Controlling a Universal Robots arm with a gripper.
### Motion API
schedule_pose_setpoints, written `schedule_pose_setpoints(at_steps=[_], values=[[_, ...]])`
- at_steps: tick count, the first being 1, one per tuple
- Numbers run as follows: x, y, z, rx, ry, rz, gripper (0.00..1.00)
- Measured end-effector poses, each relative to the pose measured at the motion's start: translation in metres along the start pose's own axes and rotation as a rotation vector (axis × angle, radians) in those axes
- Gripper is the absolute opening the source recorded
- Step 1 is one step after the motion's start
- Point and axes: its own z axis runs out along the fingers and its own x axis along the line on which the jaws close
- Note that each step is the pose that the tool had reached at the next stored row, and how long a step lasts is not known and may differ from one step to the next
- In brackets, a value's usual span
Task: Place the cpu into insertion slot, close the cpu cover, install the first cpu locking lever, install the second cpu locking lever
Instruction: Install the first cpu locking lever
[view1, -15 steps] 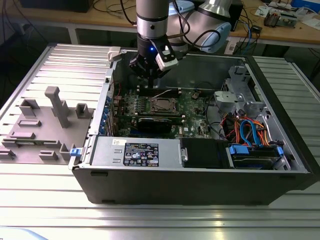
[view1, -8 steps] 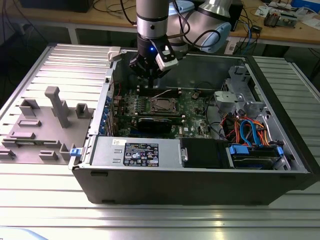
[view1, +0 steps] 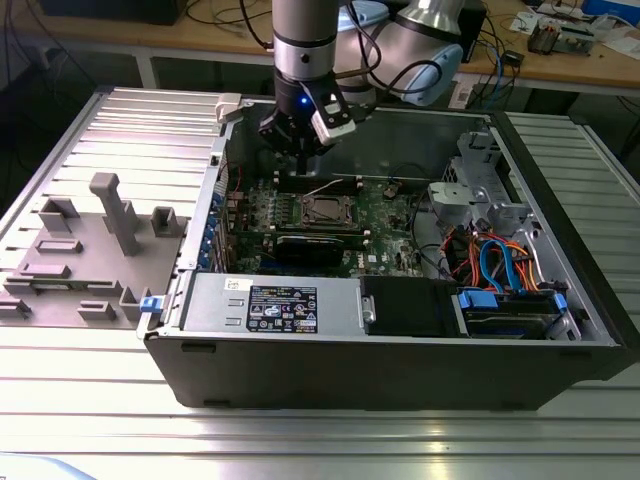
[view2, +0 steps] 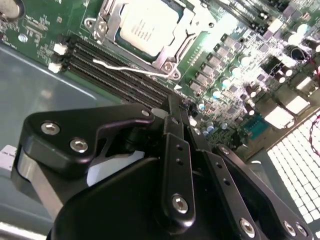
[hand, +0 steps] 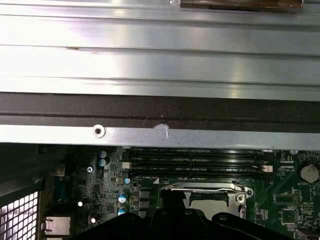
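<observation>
Sitting silver-grey, the cpu (view2: 148, 25) fills its framed socket.

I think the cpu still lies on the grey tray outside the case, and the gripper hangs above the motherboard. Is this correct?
Not quite: the cpu already sits in the insertion slot, as the second wrist view shows. The gripper does hang above the motherboard.

Exterior view: high, oblique, well back over open computer case (view1: 400, 330). Both wrist views: close above board, sharing the cpu (view2: 148, 24) socket area.
</observation>
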Motion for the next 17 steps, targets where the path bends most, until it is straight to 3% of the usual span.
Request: schedule_pose_setpoints(at_steps=[2, 4, 7, 9, 12, 17], values=[[-0.0023, -0.0003, 0.0012, 0.0007, 0.0002, 0.000, 0.11], [-0.0116, -0.0010, 0.0072, 0.0009, -0.0003, 0.005, 0.11], [-0.0174, -0.0015, 0.0115, 0.0011, -0.0007, 0.011, 0.11], [-0.0195, -0.0017, 0.0137, 0.0012, -0.0010, 0.015, 0.11], [-0.0212, -0.0021, 0.0222, 0.0014, -0.0012, 0.016, 0.11], [-0.0243, -0.0004, 0.0262, 0.0016, -0.0011, 0.016, 0.11]])
